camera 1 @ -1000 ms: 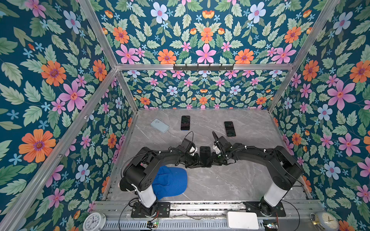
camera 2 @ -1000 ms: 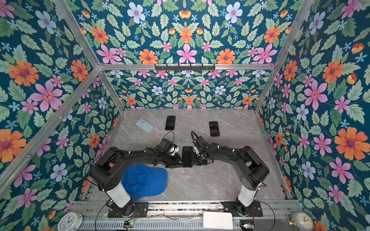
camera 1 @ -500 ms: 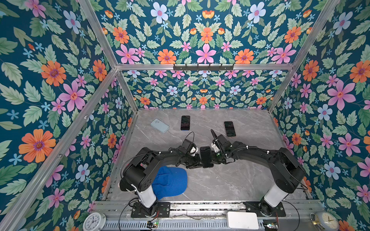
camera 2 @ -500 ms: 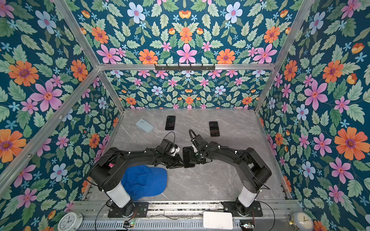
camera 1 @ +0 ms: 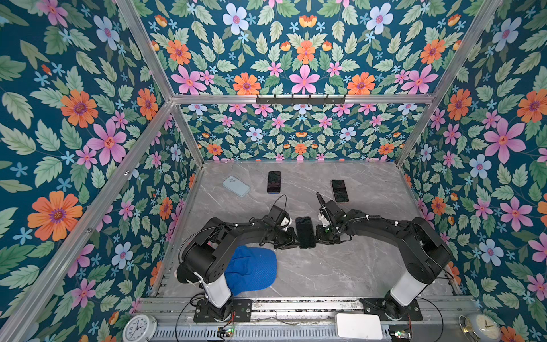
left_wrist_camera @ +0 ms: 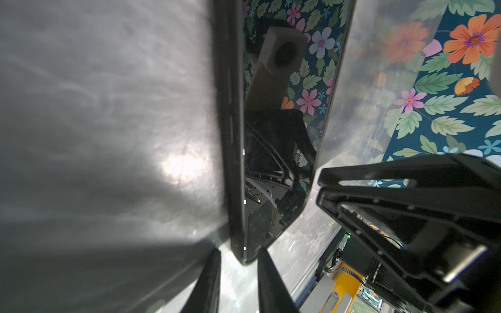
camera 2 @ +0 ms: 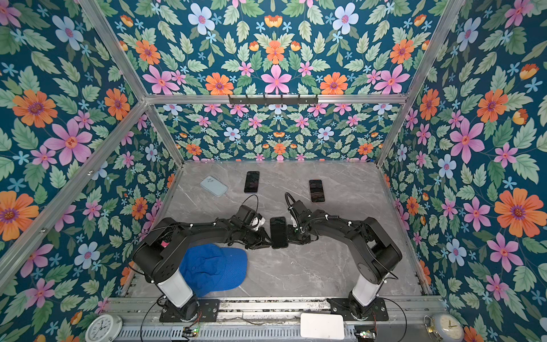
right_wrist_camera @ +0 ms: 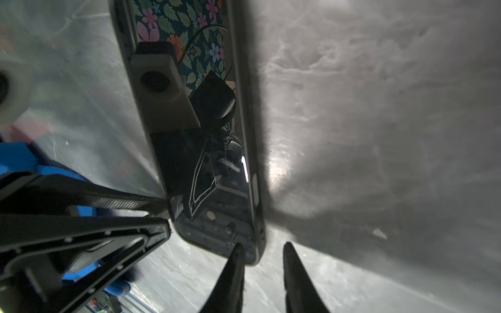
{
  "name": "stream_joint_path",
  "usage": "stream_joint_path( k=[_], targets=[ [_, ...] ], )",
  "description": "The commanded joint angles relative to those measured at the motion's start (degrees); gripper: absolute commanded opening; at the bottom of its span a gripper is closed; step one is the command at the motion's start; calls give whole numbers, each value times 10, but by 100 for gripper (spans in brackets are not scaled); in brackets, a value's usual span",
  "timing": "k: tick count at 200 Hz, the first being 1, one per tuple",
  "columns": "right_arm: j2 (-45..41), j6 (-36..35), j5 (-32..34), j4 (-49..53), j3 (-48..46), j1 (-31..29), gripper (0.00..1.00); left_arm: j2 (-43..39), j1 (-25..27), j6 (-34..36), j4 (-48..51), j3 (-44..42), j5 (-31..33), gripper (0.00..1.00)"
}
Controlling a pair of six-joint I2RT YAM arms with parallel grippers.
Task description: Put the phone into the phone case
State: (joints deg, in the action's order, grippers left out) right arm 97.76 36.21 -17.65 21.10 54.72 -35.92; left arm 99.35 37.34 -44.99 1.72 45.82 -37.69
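A black phone (camera 1: pixel 305 232) (camera 2: pixel 278 232) lies screen up mid-table, between my two grippers. A dark rim runs round it; I cannot tell whether that is a case. My left gripper (camera 1: pixel 291 239) (left_wrist_camera: pixel 238 250) is at its left near corner, jaws slightly apart around that corner, with a gap beside one finger. My right gripper (camera 1: pixel 319 234) (right_wrist_camera: pixel 263 245) is open at the right near corner, one finger (right_wrist_camera: pixel 234 267) over the screen, the other past the edge. A pale blue phone case (camera 1: pixel 236 186) (camera 2: pixel 213 186) lies back up at the far left.
Two more dark phones (camera 1: pixel 274 181) (camera 1: pixel 339 191) lie screen up toward the back. A blue cap (camera 1: pixel 251 271) sits by the left arm's base. Flowered walls close in the grey marble table (camera 1: pixel 325 275) on three sides.
The right gripper's jaws have parted from shut. The phone stays between the two grippers, now lying slightly more tilted. Both arms have hardly shifted.
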Motion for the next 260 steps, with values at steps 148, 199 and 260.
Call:
stream_joint_path(
  k=[148,199,260],
  targets=[
    [27,18,-52,-53,-8,-4,10,41,2,-5,-17,24,-20,25],
    [28,22,-47,-49,-5,-7,3,41,2,-4,-19,25,-21,25],
    [15,30,-27,-41,-9,-7,0,41,2,-2,-21,23,-20,24]
  ],
)
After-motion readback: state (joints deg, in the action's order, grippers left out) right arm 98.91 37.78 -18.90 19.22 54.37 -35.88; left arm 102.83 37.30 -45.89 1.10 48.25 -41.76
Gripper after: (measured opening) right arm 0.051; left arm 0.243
